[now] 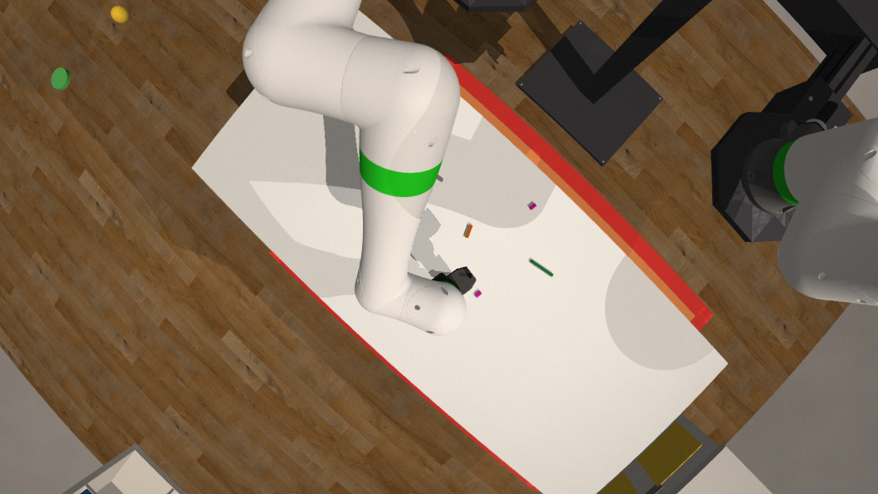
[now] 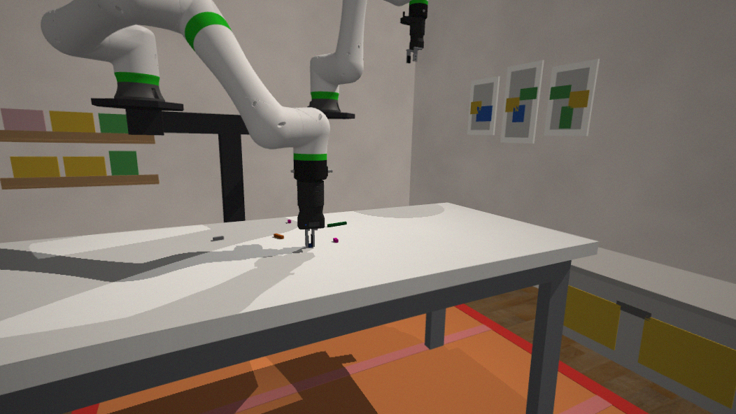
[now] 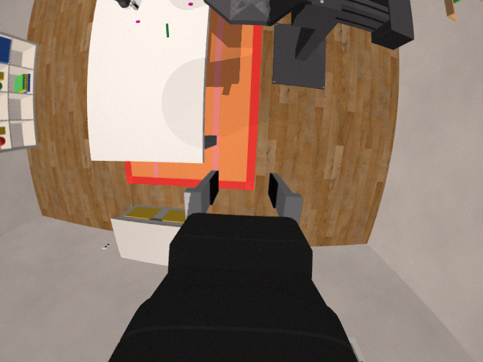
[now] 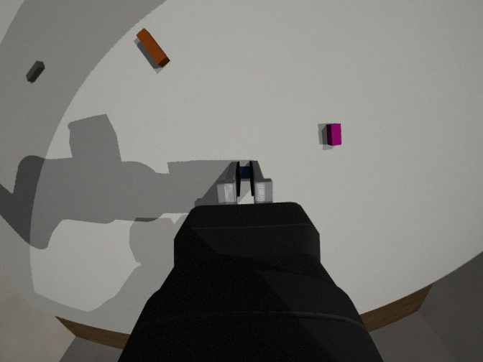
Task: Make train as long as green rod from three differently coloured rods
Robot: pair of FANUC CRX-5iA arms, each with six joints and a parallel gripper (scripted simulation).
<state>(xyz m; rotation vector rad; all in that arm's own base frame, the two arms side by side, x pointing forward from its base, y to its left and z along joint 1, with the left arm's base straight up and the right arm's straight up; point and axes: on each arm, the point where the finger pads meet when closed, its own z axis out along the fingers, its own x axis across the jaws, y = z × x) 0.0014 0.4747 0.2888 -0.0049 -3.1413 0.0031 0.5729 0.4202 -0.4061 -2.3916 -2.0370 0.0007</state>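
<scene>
My right gripper point(image 2: 309, 245) point(image 4: 244, 172) is shut on a small blue rod point(image 4: 244, 172), low over the table; contact with the table is unclear. One magenta rod point(image 1: 477, 293) point(image 2: 335, 240) point(image 4: 336, 134) lies close beside it. An orange rod point(image 1: 468, 230) point(image 2: 278, 236) point(image 4: 152, 47) and a grey rod point(image 1: 439, 178) point(image 2: 217, 238) point(image 4: 35, 71) lie apart. The green rod point(image 1: 541, 267) point(image 2: 336, 224) point(image 3: 167, 30) lies alone. Another magenta rod point(image 1: 532, 205) point(image 2: 289, 221) point(image 3: 190, 3) lies farther off. My left gripper point(image 2: 412, 56) point(image 3: 244, 182) is open and empty, high up, beyond the table end.
The white table point(image 1: 552, 368) point(image 2: 437, 257) point(image 3: 124, 116) carries the rods. The right arm point(image 1: 392, 227) reaches over it and partly hides it in the top view. A low cabinet point(image 1: 668, 454) point(image 3: 144, 241) stands past the table end.
</scene>
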